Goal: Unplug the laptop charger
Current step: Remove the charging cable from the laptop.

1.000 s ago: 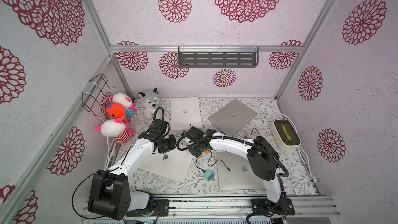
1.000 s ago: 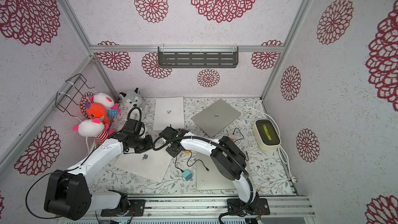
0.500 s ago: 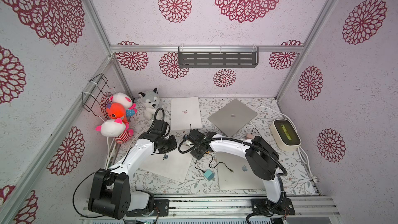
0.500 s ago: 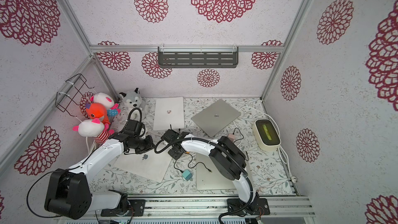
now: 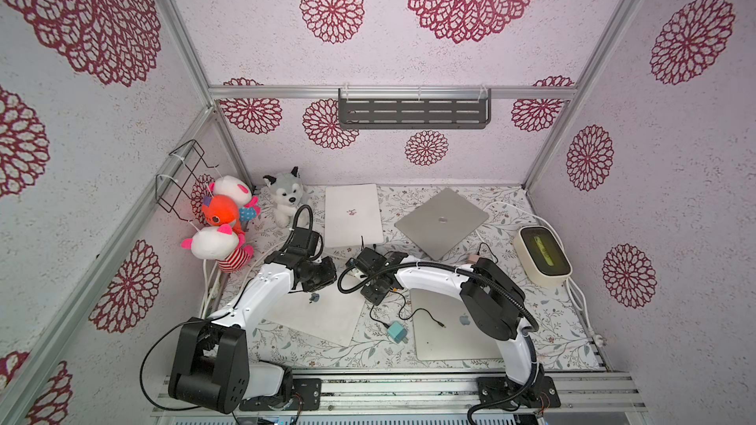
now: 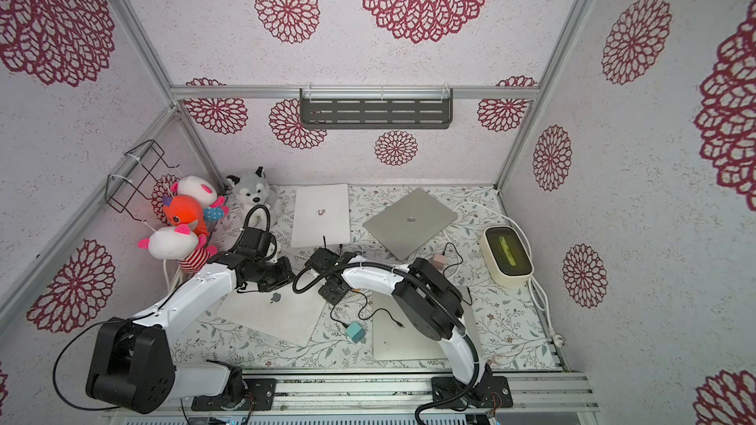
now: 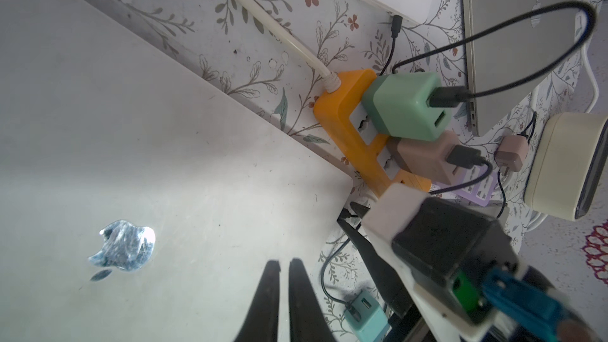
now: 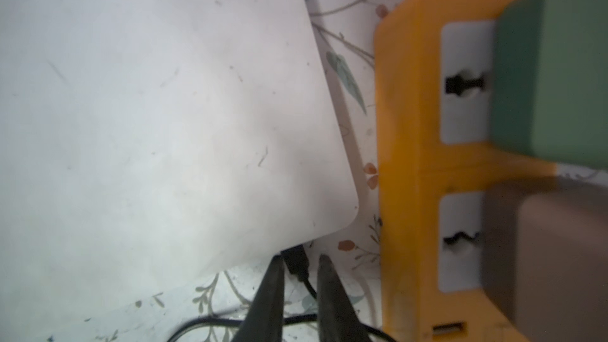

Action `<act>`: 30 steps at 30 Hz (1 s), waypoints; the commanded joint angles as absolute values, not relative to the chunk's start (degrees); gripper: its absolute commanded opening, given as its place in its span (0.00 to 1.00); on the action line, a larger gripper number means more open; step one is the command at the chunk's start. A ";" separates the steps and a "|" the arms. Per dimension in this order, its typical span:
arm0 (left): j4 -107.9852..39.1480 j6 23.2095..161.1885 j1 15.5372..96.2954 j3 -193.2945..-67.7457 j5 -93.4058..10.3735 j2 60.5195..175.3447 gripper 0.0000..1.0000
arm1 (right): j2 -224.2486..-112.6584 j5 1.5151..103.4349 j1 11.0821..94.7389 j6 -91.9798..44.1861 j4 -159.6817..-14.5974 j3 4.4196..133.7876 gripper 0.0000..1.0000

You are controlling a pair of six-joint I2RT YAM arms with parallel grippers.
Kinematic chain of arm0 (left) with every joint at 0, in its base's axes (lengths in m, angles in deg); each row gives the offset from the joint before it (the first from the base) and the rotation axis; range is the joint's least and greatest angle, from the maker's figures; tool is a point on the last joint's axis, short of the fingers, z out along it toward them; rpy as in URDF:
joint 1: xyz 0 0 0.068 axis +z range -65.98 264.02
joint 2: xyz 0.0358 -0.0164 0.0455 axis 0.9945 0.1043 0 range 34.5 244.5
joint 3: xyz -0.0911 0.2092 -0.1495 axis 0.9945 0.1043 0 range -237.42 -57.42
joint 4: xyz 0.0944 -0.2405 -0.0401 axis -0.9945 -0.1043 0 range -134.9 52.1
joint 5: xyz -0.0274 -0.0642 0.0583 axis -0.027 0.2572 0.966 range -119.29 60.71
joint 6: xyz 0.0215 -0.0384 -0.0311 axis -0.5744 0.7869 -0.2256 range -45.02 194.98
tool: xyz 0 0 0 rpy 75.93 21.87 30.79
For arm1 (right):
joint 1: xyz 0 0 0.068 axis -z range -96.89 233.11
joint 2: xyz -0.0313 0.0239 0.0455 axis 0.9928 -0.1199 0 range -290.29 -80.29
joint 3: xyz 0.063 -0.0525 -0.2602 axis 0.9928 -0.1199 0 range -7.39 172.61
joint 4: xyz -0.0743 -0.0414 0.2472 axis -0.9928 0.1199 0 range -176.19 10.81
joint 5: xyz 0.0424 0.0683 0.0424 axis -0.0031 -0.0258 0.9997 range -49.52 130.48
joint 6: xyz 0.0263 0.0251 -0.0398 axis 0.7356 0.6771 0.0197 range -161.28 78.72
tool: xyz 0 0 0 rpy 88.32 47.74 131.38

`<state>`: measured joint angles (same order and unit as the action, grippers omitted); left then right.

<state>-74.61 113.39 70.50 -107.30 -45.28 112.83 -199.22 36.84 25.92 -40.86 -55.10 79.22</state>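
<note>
A white laptop (image 5: 323,316) lies closed at the front left. A black charger plug (image 8: 296,263) sits in its side, next to a corner, and its thin black cable (image 8: 210,322) trails across the table. My right gripper (image 8: 300,258) straddles this plug, one finger against it and the other a small gap away. In a top view the right gripper (image 5: 376,294) is at that laptop corner. My left gripper (image 7: 284,261) hovers over the laptop lid (image 7: 131,159), shut on nothing.
An orange power strip (image 7: 348,126) beside the laptop holds a green adapter (image 7: 404,106) and a brown-pink one (image 7: 424,156). A teal adapter (image 5: 396,331) lies loose. Other closed laptops (image 5: 354,214) (image 5: 442,220) (image 5: 446,333), a cream box (image 5: 542,255) and plush toys (image 5: 282,194) stand around.
The right gripper's fingers have drawn closer together around the plug. Both arms have barely shifted.
</note>
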 commanded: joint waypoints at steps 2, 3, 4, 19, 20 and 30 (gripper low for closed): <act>-72.54 114.42 70.00 -106.38 -45.59 113.82 0.12 | -199.17 37.19 25.81 -42.41 -54.81 79.98 0.21; -72.40 114.49 69.95 -106.33 -45.55 114.02 0.12 | -199.17 37.33 25.75 -42.53 -54.89 79.98 0.21; -72.28 114.49 69.95 -106.28 -45.68 114.17 0.12 | -199.19 37.38 25.81 -42.51 -55.03 79.98 0.20; -69.94 115.26 69.72 -103.96 -46.54 114.97 0.12 | -199.41 37.42 25.76 -43.41 -56.87 78.66 0.16; -69.73 115.32 69.77 -103.75 -46.62 115.01 0.12 | -199.37 37.41 25.81 -43.43 -57.16 78.49 0.15; -68.77 115.63 69.75 -102.59 -47.04 115.42 0.12 | -199.83 36.96 25.85 -43.48 -57.34 77.87 0.20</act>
